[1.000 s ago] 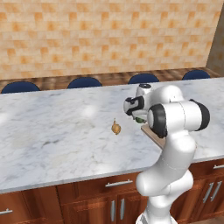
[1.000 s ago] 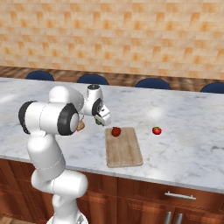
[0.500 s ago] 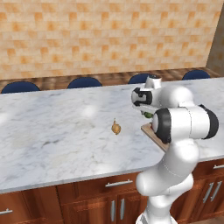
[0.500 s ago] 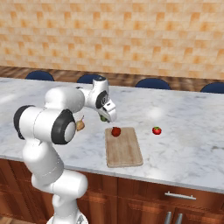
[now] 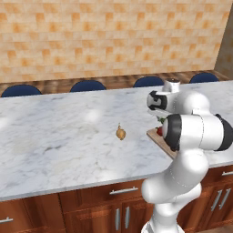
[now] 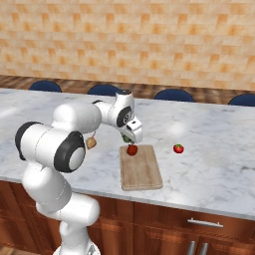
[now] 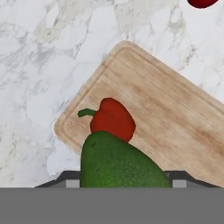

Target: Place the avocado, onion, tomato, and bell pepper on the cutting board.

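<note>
Change: gripper and avocado have shifted a little further, to above the cutting board's far end.
Avocado (image 7: 120,162): dark green, clamped in the gripper (image 6: 128,137), hanging just over the bell pepper.
Bell pepper (image 7: 113,120): red with a green stem, lying on the board near its far corner.
Cutting board (image 6: 141,172): light wood, flat on the marble counter (image 5: 59,136) by its front edge.
Tomato (image 6: 178,148): on the counter, right of the board, apart from it.
Onion (image 5: 120,133): tan, on the counter left of the board.
</note>
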Controlling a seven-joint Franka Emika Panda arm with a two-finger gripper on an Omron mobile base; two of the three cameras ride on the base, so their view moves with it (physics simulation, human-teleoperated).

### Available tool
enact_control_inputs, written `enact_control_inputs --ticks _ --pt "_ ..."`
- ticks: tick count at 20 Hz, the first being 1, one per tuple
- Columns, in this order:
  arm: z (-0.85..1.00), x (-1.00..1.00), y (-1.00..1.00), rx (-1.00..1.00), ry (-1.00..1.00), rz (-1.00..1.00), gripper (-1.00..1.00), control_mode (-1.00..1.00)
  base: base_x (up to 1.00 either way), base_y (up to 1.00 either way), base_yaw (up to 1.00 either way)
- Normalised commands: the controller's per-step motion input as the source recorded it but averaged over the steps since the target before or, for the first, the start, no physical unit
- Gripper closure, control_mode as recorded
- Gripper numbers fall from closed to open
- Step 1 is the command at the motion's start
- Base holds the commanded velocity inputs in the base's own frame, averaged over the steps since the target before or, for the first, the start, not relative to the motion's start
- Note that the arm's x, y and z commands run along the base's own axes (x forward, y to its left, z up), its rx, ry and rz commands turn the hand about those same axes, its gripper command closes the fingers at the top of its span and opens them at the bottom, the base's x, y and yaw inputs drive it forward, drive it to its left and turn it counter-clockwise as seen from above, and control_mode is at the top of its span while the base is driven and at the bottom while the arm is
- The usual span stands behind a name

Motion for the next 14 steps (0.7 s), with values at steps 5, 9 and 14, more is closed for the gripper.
enact_control_inputs --ticks 5,9,14 --pt "0.0 -0.18 -0.47 0.0 0.01 0.0 1.0 -1.0 0.0 0.0 0.0" --pt "-0.15 -0.06 -0.35 0.0 0.0 0.0 1.0 -1.0 0.0 0.0 0.0" --pt "-0.39 0.0 -0.14 0.0 0.0 0.0 1.0 -1.0 0.0 0.0 0.0"
